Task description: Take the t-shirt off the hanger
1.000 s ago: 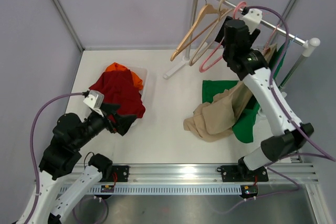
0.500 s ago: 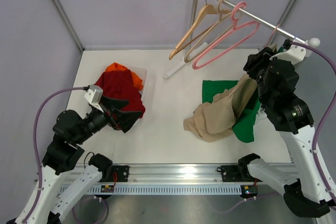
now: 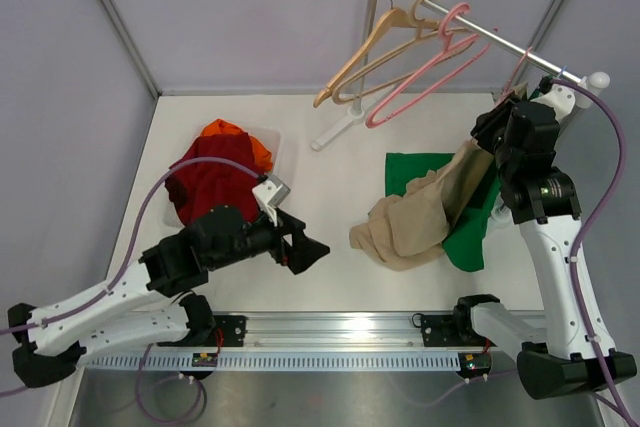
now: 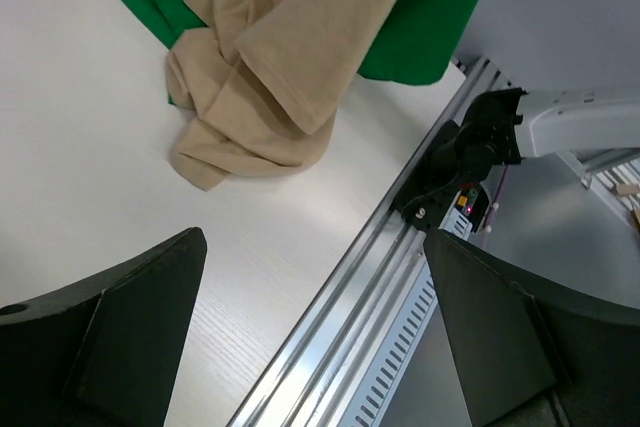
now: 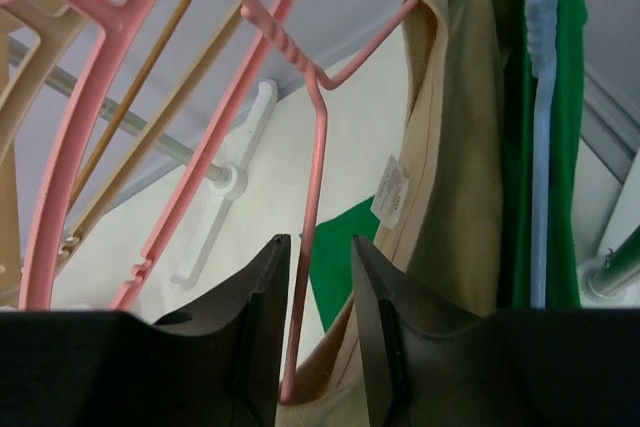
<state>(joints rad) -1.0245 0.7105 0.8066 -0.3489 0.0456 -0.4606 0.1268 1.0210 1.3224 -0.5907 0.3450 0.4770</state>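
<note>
Obs: t-shirt (image 3: 420, 222), tan, not off yet. Collar hangs on the pink hanger (image 5: 315, 147) at the right end of the rack (image 3: 510, 45). The rest trails down from the rack onto the desk (image 3: 320, 177), over a green cloth (image 3: 410, 169).

Change over the last second: right pincer (image 5: 320, 257) has left the empty hangers (image 3: 400, 47) mid-rack and now sits at the right end of the rack, against the pink hanger. Jaws stand slightly apart with the pink wire running between them. No pinch on it seen, but closing.

Left pincer (image 4: 312, 247) has swung off the red clothes (image 3: 215, 182), far left of the rack, to the desk in front of the rack, facing the shirt's lower folds. Released wide, nothing in it. Empty hangers sit at a new angle on the rack.

Reading: both arms have turned to the loaded hanger. Likely the approach stage, with one to steady the hanger and one to pull cloth. Removal itself not begun
</note>
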